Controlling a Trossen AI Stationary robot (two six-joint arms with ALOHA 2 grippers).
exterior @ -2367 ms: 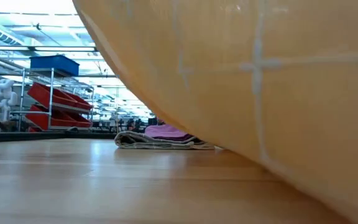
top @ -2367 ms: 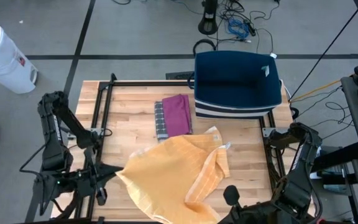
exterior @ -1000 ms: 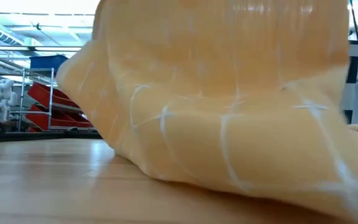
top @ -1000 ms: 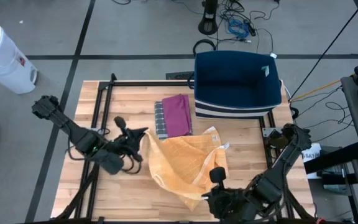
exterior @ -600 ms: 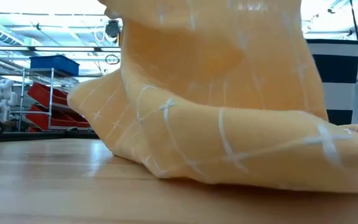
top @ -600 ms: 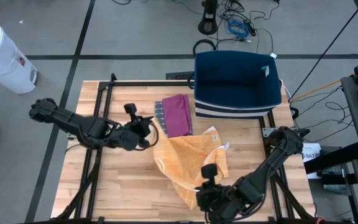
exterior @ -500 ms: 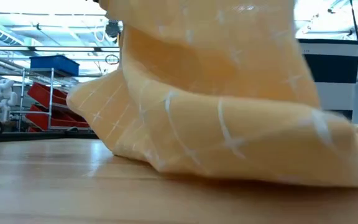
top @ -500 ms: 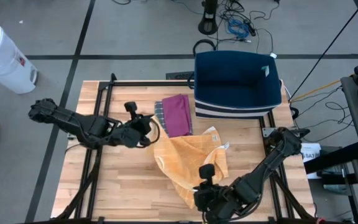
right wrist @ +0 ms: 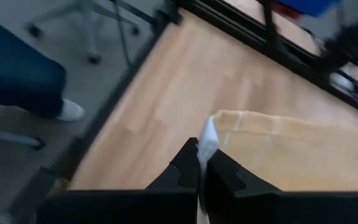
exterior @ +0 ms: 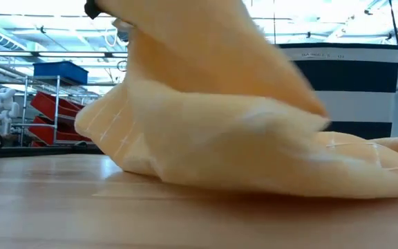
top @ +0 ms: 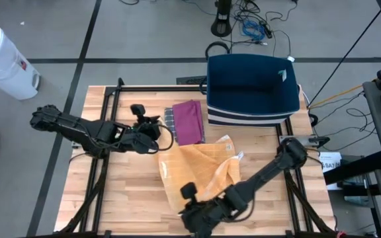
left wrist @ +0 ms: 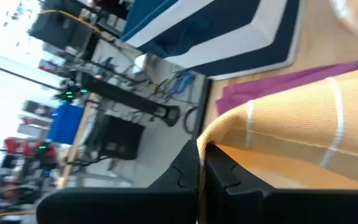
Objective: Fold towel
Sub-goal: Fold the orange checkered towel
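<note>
The orange towel with thin white stripes (top: 200, 168) lies crumpled on the middle of the wooden table and fills the low view (exterior: 220, 138). My left gripper (top: 157, 140) is at the towel's far-left corner, shut on it. My right gripper (top: 192, 210) is well above the near edge of the table at the towel's near-left corner, also shut on it. The towel's right part rests bunched on the table (top: 233, 165). My left gripper pinches the towel's edge at its far-left corner (left wrist: 209, 138) between its two fingers, coming level from the table's left. The cloth hangs from the fingers and drapes away toward the table's right. My right gripper pinches the towel's near-left corner (right wrist: 208, 135) between its two fingers, reaching from the table's right along the near edge. The corner is held well above the wood, and the cloth behind it trails onto the table.
A folded purple towel (top: 188, 122) on a grey checked cloth lies far of the orange towel. A dark blue basket with white stripes (top: 251, 86) stands at the far-right edge. Black frame rails (top: 104, 125) run along both sides. Bare wood shows at the near left.
My right gripper has moved along the near edge toward the table's left, drawing the towel's near corner with it, so the near edge has spread out leftward. My left gripper has shifted slightly toward the far right, holding its corner. The towel's right part has stayed put.
</note>
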